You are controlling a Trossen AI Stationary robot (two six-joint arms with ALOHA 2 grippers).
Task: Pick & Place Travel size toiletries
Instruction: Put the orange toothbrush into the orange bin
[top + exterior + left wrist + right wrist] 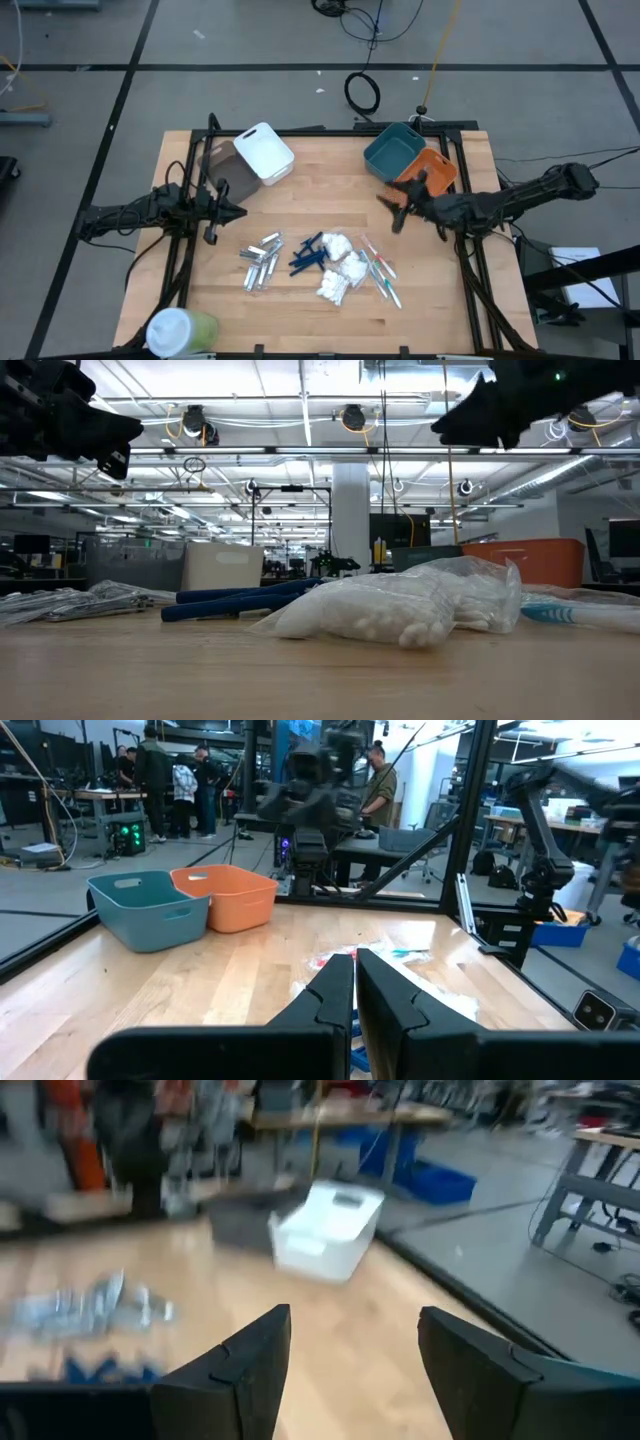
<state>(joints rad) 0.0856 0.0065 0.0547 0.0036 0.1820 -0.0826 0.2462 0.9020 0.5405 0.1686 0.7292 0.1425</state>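
Observation:
The toiletries lie in loose heaps on the wooden table: silver tubes (260,263), dark blue sticks (308,255), white crinkly packets (340,268) and thin clear sticks with teal and orange tips (381,270). In the low view the packets (400,610) are nearest, with the blue sticks (240,598) behind them. My left gripper (238,212) (355,988) is shut and hovers above the table, left of the heaps. My right gripper (392,210) (355,1342) is open and hovers right of and beyond the heaps, near the orange bin. Neither touches anything.
A white bin (264,152) and a dark grey bin (214,160) stand at the far left, and a teal bin (393,150) and an orange bin (433,168) at the far right. A white-lidded green cup (180,331) lies at the near left corner. People stand in the room beyond.

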